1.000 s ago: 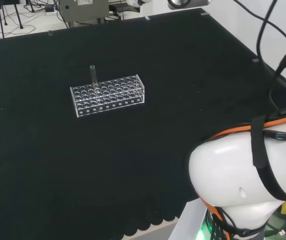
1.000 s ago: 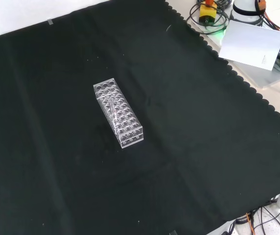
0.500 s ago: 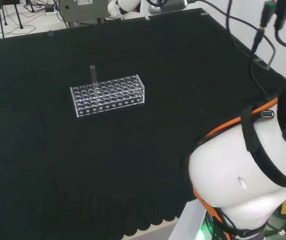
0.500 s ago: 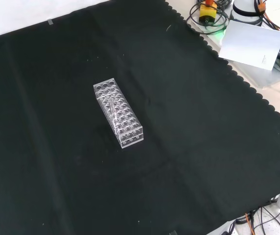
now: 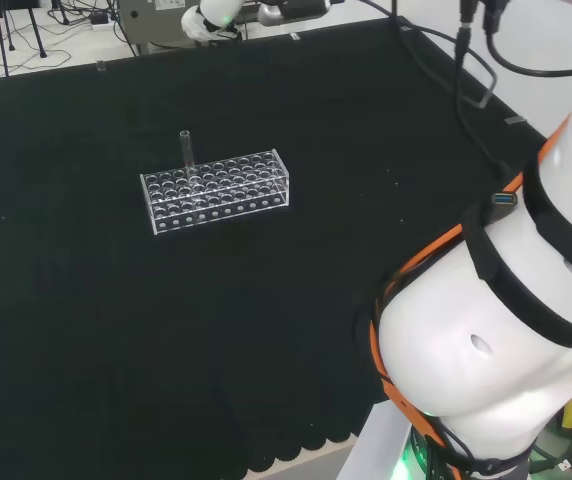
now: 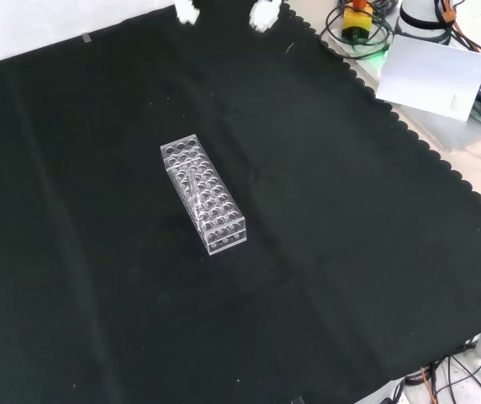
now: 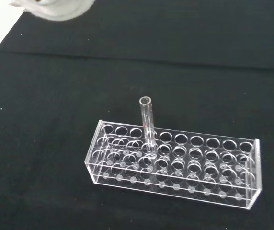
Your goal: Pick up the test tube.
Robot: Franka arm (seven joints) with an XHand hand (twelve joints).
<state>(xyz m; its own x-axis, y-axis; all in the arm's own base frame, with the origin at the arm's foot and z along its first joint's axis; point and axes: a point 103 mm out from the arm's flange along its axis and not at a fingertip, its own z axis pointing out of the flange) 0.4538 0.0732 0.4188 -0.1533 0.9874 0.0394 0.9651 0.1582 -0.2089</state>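
Hand (image 6: 261,14) at far edge of cloth in front view, white fingertips spread apart, holding nothing, well apart from rack. Test tube (image 7: 147,125) upright in clear rack (image 7: 175,165), back row near one end, top standing above holes. Tabletop (image 6: 350,252) bare around rack. Advice: descend over tube, pinch exposed top, lift straight up so rack stays put.

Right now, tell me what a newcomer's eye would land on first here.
First, the clear rack standing alone mid-cloth, with one test tube upright in a hole toward its left end in the head view. Next, the arm's big white link at the head view's lower right. The hand enters at the front view's top edge, well off the rack.
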